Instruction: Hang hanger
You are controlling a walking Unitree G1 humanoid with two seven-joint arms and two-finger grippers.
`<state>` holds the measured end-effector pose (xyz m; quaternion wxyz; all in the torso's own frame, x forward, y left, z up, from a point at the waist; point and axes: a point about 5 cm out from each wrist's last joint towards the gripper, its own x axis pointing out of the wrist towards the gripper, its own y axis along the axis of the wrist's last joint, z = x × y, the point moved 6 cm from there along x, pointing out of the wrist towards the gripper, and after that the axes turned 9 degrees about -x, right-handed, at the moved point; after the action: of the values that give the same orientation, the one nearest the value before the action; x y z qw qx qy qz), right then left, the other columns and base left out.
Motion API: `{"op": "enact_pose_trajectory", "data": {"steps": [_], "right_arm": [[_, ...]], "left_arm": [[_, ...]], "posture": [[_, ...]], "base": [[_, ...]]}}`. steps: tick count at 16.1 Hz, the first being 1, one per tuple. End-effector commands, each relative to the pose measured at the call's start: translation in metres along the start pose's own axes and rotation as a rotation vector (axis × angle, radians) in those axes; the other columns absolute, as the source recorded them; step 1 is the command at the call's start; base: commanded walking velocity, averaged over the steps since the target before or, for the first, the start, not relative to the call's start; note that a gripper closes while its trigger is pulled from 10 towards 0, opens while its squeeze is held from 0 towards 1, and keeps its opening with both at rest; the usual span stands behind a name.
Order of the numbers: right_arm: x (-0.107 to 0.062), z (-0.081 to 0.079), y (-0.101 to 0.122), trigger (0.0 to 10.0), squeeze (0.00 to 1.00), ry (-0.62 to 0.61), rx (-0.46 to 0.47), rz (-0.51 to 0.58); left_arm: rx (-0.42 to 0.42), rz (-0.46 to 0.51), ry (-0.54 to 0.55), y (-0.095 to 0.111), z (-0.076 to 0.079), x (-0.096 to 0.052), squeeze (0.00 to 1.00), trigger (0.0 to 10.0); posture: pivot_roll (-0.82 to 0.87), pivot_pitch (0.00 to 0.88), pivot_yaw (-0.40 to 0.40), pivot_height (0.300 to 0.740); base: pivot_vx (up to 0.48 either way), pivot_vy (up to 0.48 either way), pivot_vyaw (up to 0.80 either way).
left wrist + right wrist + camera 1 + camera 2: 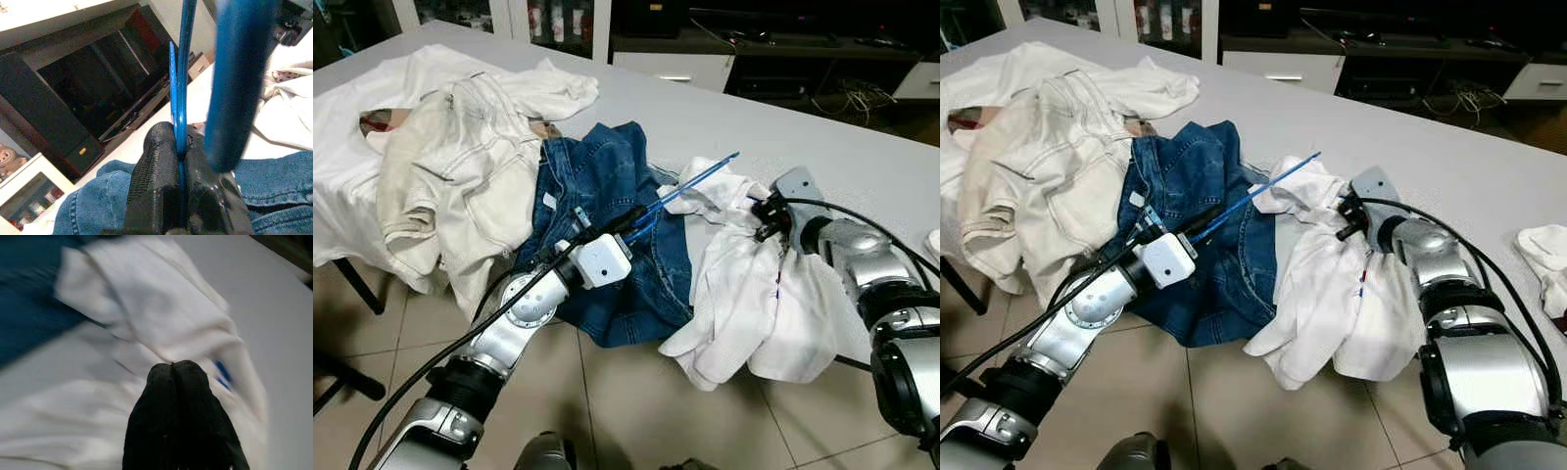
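A thin blue hanger (690, 186) is clamped between my left gripper's (631, 223) two black fingers (151, 186). It slants up and to the right, over blue jeans (607, 186) and towards a white garment (744, 294). The hanger's far end is in the air above that garment's upper folds. The garment lies crumpled at the table's near edge and droops over it. My right gripper (762, 223) sits at the top of the garment. In the right wrist view its fingertips (161, 377) press together, shut, with the white cloth just behind them and no fold visible between them.
A cream jacket (460, 166) and more white clothes are heaped at the left of the grey table (754, 117). Another white cloth (1542, 250) lies at the far right. Tiled floor lies below the table edge, and dark cabinets stand behind.
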<state>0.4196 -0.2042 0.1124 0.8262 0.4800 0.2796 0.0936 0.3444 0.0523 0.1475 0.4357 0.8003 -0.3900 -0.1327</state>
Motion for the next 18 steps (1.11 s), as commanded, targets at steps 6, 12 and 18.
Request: {"op": "enact_pose_trajectory", "data": {"steps": [6,12,18], "right_arm": [[-0.055,-0.016,-0.009,10.0,0.0,0.377,-0.023,0.101],[-0.06,-0.075,-0.019,10.0,0.0,0.633,0.058,0.13],[-0.059,-0.103,-0.036,10.0,0.0,0.758,0.138,0.049]], "left_arm": [[0.006,0.016,-0.02,0.003,0.003,0.002,0.0,10.0],[0.032,0.025,-0.053,0.011,-0.001,-0.017,0.0,10.0],[0.056,0.043,-0.081,0.027,-0.002,-0.031,0.0,10.0]], "posture": [[0.11,0.0,-0.081,0.71],[0.11,0.0,-0.082,0.71],[0.16,0.012,-0.098,0.71]], "base": [[0.0,0.0,0.0],[0.0,0.0,0.0],[0.0,0.0,0.0]]}}
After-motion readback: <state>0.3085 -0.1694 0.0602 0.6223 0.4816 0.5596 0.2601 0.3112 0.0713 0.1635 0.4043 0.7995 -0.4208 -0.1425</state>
